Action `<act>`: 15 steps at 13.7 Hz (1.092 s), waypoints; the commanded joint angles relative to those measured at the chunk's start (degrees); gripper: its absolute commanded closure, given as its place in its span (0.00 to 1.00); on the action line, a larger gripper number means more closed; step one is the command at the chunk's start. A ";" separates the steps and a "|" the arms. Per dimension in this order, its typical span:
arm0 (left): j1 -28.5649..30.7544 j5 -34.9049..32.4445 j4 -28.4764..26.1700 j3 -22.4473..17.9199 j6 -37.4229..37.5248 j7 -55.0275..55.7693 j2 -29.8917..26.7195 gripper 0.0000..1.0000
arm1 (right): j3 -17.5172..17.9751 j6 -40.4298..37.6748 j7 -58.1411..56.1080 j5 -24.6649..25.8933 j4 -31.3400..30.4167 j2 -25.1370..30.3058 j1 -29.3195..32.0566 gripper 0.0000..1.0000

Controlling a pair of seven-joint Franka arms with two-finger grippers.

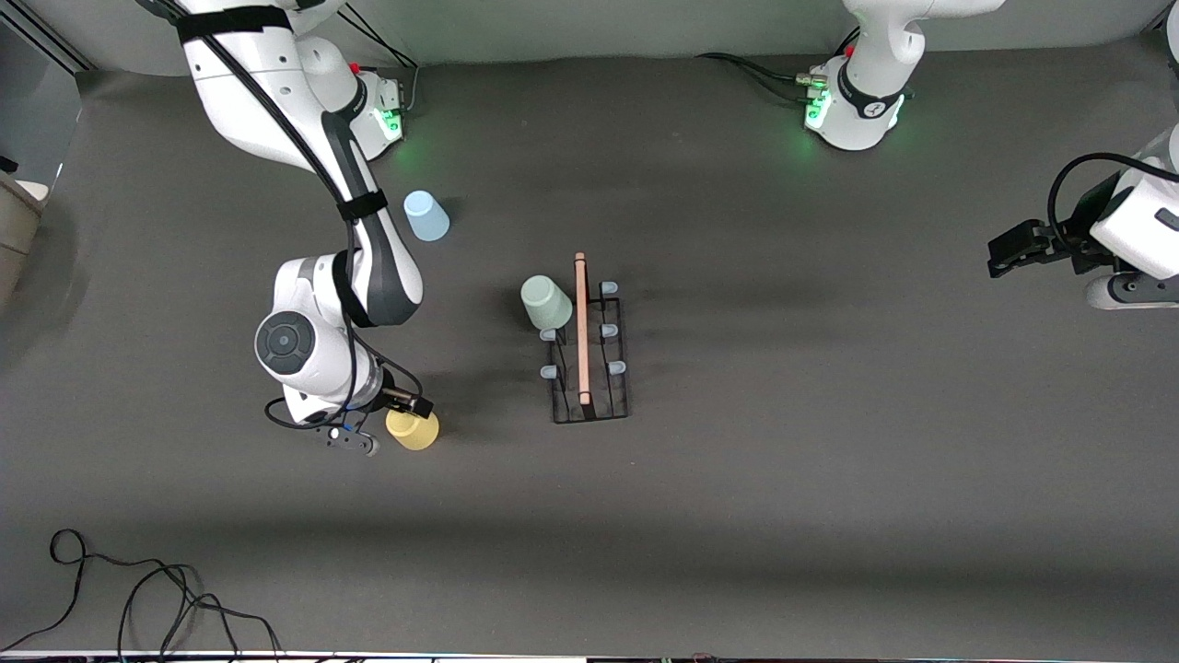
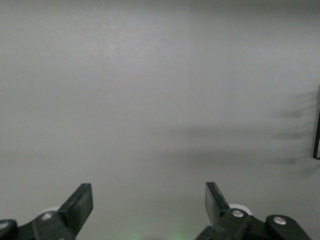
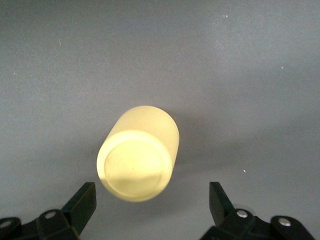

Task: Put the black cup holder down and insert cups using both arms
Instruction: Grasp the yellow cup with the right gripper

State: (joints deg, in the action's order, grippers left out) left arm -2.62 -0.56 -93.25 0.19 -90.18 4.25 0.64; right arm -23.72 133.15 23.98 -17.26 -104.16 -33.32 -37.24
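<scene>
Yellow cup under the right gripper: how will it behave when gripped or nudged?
The yellow cup looks like thin plastic, so probably light and easily shoved. Its smooth tapered wall may slip between the right gripper's open fingers. Standing upside down on its wider mouth, it likely resists tipping.

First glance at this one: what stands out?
The right hand, open, hangs over the yellow cup toward the right arm's end of the table. Mid-table stands the black cup holder, a pale green cup on one peg. The left hand waits, open.
</scene>
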 commanded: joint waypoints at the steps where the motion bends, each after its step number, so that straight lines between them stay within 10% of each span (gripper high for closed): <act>1: 0.25 -0.14 -0.35 0.25 -0.17 -0.91 -0.37 0.00 | 0.16 2.03 -2.19 -1.98 0.71 -1.31 0.33 0.00; 3: 0.25 -0.14 -0.35 0.16 -0.17 -0.91 -0.37 0.00 | 0.16 3.60 -2.19 -2.51 0.72 -2.27 0.33 0.06; 5: 0.25 -0.14 -0.35 0.16 -0.17 -0.91 -0.37 0.00 | 0.25 4.05 -2.19 -2.86 0.98 -2.45 0.24 0.88; 6: 0.33 -0.14 -0.35 0.16 -0.17 -0.91 -0.37 0.00 | 0.25 3.97 -2.19 -2.86 0.98 -2.37 0.33 1.00; 15: 0.25 -0.14 -0.44 0.16 -0.17 -0.91 -0.37 0.00 | 0.43 -12.54 8.42 -2.86 7.38 6.42 -2.47 1.00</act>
State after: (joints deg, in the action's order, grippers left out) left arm -2.61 -0.56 -93.28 0.20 -90.18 4.25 0.64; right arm -23.47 125.02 27.26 -19.07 -99.45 -28.70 -37.84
